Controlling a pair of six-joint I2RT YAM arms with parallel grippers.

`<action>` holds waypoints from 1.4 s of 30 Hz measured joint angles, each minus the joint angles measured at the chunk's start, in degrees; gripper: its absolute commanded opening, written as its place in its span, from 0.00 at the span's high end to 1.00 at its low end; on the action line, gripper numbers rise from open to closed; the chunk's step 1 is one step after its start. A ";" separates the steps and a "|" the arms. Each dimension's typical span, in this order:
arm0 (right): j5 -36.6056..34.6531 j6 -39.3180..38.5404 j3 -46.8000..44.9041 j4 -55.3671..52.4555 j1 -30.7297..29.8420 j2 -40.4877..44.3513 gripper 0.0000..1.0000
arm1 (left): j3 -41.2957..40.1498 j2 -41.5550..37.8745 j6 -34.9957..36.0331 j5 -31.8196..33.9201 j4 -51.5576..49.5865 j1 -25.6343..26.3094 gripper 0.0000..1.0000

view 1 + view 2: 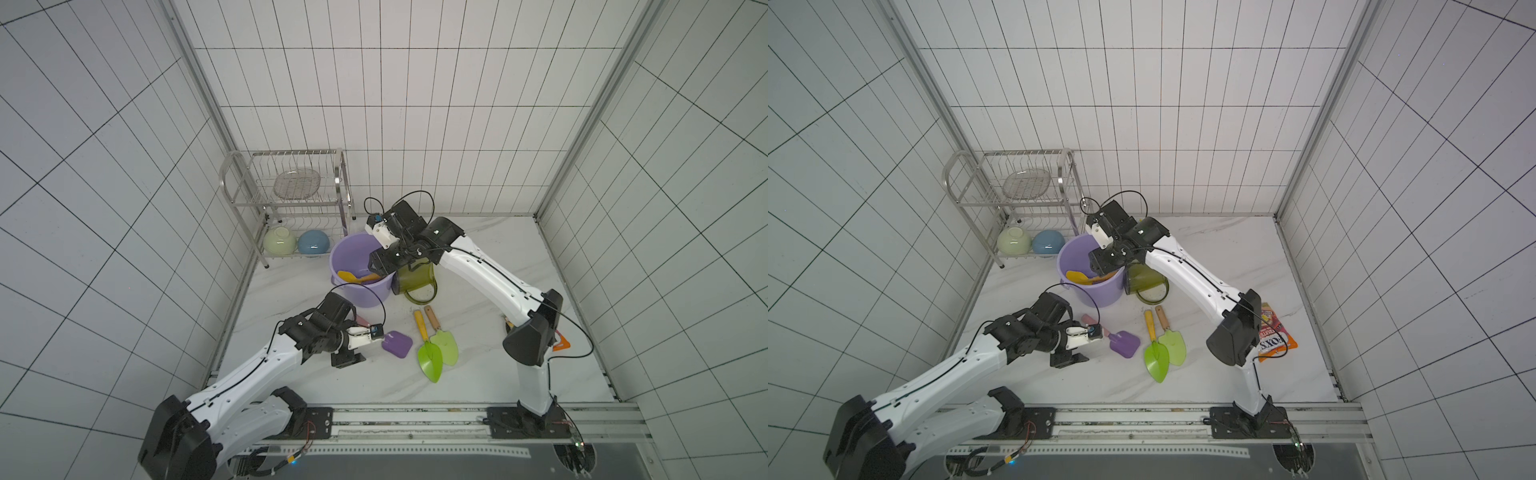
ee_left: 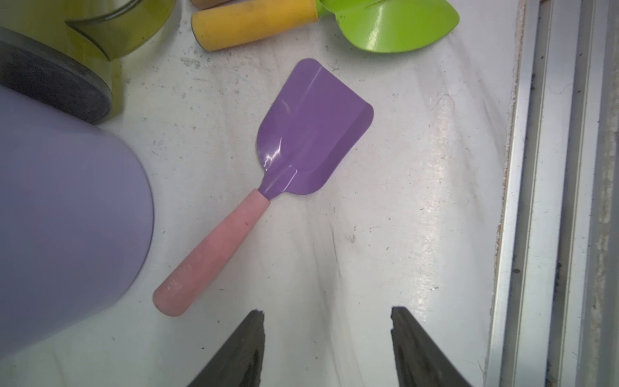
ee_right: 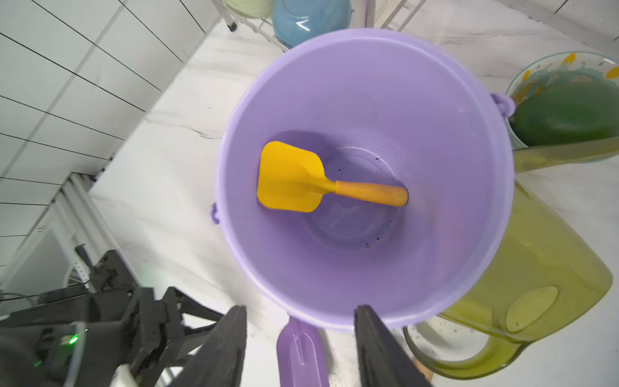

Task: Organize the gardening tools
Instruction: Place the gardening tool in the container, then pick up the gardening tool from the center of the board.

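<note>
Your right arm reaches in from its base, elbow high, wrist bent down over the bucket (image 1: pixel 370 295). The right gripper (image 3: pixel 301 310) hangs above the rim with its fingers well apart and nothing between them. Your left arm stretches low and forward. The left gripper (image 2: pixel 327 311) is about half spread, empty, pointing down at the table.

The can (image 1: pixel 415 278) sits right against the bucket, handle loop toward the front. The yellow trowel (image 3: pixel 291 177) lies inside the bucket below the right gripper, handle toward the can. The two green trowels lie side by side, handles toward the can and blades touching: bright green (image 1: pixel 430 357) and pale green (image 1: pixel 446 345). The purple trowel (image 2: pixel 311 134) lies diagonally – pink handle toward the bucket – just ahead of the left fingers, untouched.
</note>
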State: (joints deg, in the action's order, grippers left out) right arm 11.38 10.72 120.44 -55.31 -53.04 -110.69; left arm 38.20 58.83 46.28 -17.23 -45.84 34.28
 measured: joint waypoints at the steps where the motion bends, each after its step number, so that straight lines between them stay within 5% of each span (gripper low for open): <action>1: 0.44 0.50 -2.08 0.85 0.22 2.12 0.37 | 0.11 0.48 0.61 0.76 0.74 0.24 0.39; 15: 7.69 7.61 -34.49 15.39 4.35 27.78 0.22 | 0.13 8.98 8.66 11.02 11.76 5.18 0.46; 27: 8.31 12.35 -51.95 22.49 5.20 47.04 0.13 | 0.15 18.01 13.60 16.20 16.72 6.51 0.47; 42: 8.26 16.98 -62.05 26.01 5.20 53.42 0.14 | 1.38 24.24 14.82 19.47 21.18 7.48 0.50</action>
State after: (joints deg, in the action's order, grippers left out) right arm 19.64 27.70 58.39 -29.30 -47.83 -57.28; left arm 39.57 83.07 61.10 2.24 -24.67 41.76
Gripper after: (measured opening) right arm 0.861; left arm 0.518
